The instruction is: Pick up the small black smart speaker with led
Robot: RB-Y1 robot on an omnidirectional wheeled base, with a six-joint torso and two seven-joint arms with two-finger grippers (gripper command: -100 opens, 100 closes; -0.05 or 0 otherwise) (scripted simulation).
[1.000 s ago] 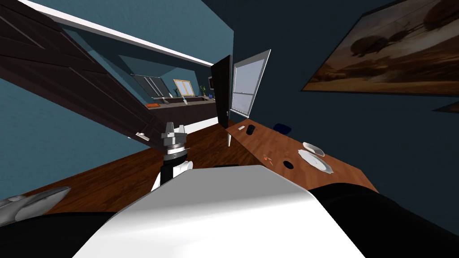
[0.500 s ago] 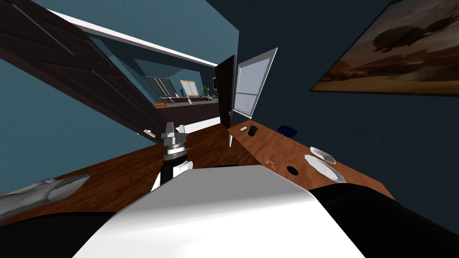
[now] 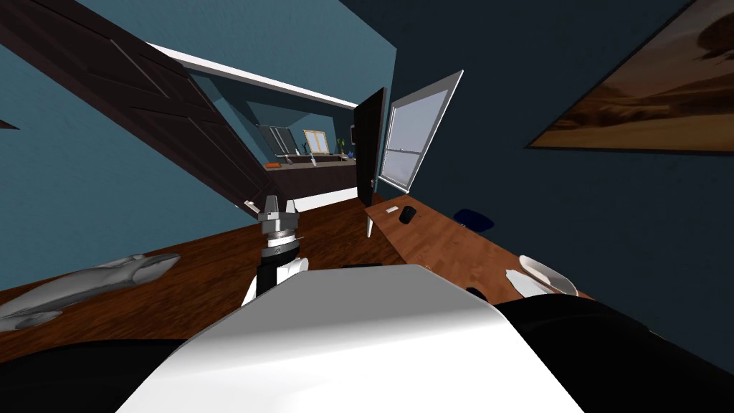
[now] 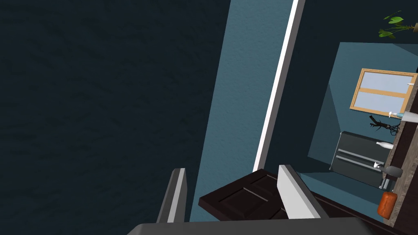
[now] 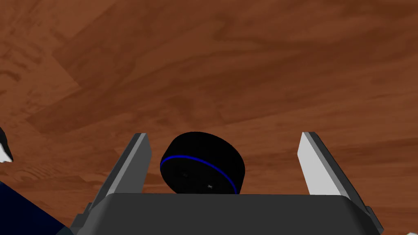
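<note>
A small black puck-shaped speaker (image 5: 203,168) with a thin blue ring lies on the brown wooden table (image 5: 245,61). It sits close to the body of my right gripper (image 5: 223,136), between its two fingers. That gripper is open and neither finger touches the speaker. In the head view, the table (image 3: 437,244) runs along the dark wall on the right. A small black round thing (image 3: 475,292) peeks out there at my chest's edge. My left gripper (image 3: 278,211) is held up in front of me, open with nothing in it (image 4: 232,179).
On the table are a white bowl (image 3: 548,274), a dark blue thing (image 3: 474,219), a black thing (image 3: 407,214) and a small white piece (image 3: 391,209). A dark door (image 3: 179,122) leans at the left. A long grey shape (image 3: 93,279) lies on the wooden floor.
My head view has swung, so the table and the things on it have slid toward the lower right. The left arm has kept its pose.
</note>
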